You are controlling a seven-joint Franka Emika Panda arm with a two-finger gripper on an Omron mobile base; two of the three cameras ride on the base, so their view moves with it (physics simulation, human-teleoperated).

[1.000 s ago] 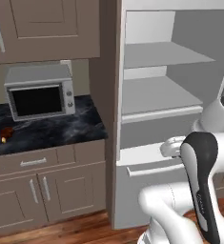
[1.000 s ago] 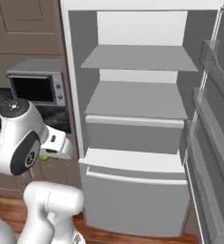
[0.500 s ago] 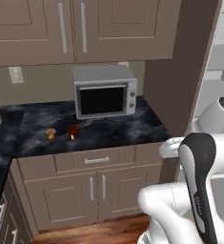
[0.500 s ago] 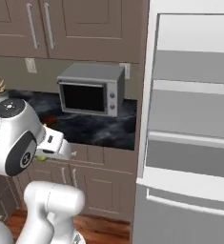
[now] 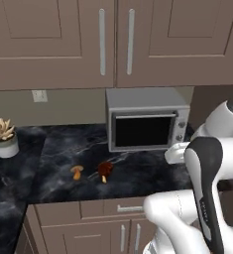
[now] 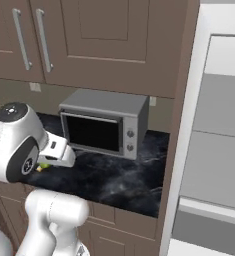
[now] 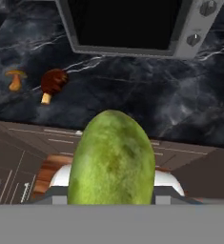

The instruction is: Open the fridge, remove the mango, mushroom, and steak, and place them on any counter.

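My gripper (image 7: 111, 200) is shut on the mango (image 7: 112, 157), a yellow-green oval that hides the fingertips in the hand view. It hangs above the front edge of the black marbled counter (image 7: 156, 105). In the right base view a sliver of the mango (image 6: 43, 166) shows under the white hand. The mushroom (image 5: 77, 171) and the dark red steak (image 5: 105, 170) lie side by side on the counter (image 5: 147, 173), left of the gripper; the hand view shows the mushroom (image 7: 15, 78) and steak (image 7: 54, 82) too. The fridge (image 6: 219, 150) stands open at the right.
A grey microwave (image 5: 146, 119) stands at the back of the counter, straight ahead of the hand. A potted succulent (image 5: 4, 136) sits far left. Brown upper cabinets (image 5: 113, 39) hang overhead. Bare worktop lies in front of the microwave.
The whole picture has shifted from the open fridge to the counter and microwave, so the camera has moved left. The mango stays in the gripper's hold.
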